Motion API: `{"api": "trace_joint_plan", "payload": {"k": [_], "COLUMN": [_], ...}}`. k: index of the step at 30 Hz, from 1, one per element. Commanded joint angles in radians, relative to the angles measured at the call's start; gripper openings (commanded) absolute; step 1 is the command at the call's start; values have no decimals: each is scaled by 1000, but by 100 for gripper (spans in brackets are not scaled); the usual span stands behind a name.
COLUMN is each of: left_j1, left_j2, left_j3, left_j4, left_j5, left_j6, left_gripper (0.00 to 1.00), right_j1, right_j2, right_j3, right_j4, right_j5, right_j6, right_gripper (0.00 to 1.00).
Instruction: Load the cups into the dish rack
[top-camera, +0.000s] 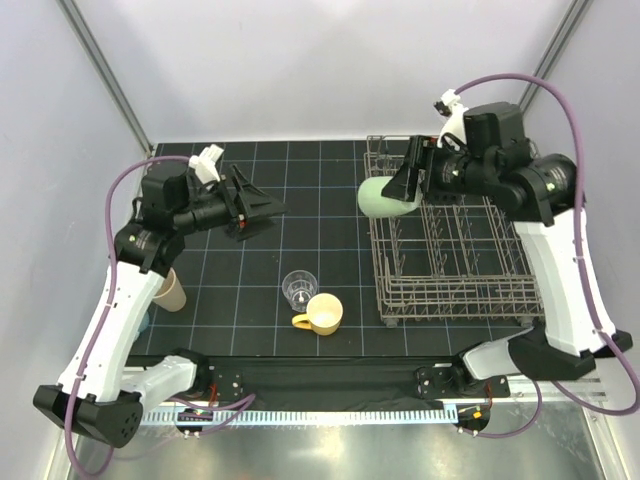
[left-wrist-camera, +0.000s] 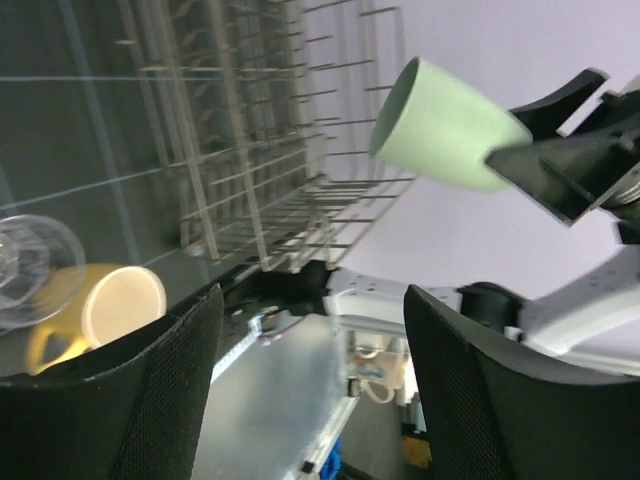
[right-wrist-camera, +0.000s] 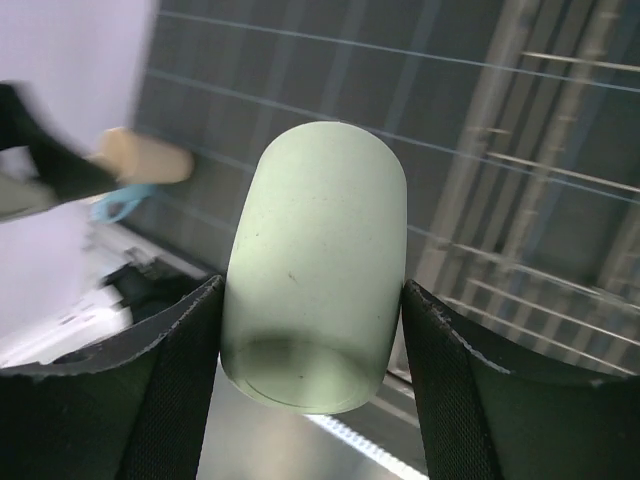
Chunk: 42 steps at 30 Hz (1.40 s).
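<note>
Matte pale green rounded cup (right-wrist-camera: 315, 250): clamped sideways in right gripper (top-camera: 405, 187), upper right, at grey wire dish rack (top-camera: 455, 300) left rim. Left gripper (left-wrist-camera: 310, 380): spread, empty, upper left. Glossy yellow handled mug (top-camera: 322, 314): centre.

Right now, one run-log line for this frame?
right pincer: shut on pale green cup, at left rim of dish rack | left pincer: open, empty | clear glass, yellow mug, tan tumbler: on mat

The dish rack (top-camera: 450, 250) is showing grey metal wire; the pale green cup (right-wrist-camera: 315, 260) is looking smooth and matt.
</note>
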Motion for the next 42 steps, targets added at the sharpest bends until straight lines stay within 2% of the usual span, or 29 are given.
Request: {"api": "trace_joint_plan", "payload": {"k": [1,6,22,42], "left_j1": [4,6,6,6], "left_j2": [43,58,70,96], "left_j3": [79,73,28,24], "left_j4": [-297,-374,-382,-390], "left_j5": [-120,-167,-210,-189], "left_j6": [199,236,239,251], "left_gripper": [71,70,70,70], "right_j1": [-6,-17,-26,-26], "right_j2": [47,66,58,-65], "right_j3": [-18,-142,-447,-635], "right_j4": [-219,-236,-235,-213], "right_j5": [288,354,279,136], "right_j6": [-86,-126,-141,-147], "right_gripper": [4,4,4,4]}}
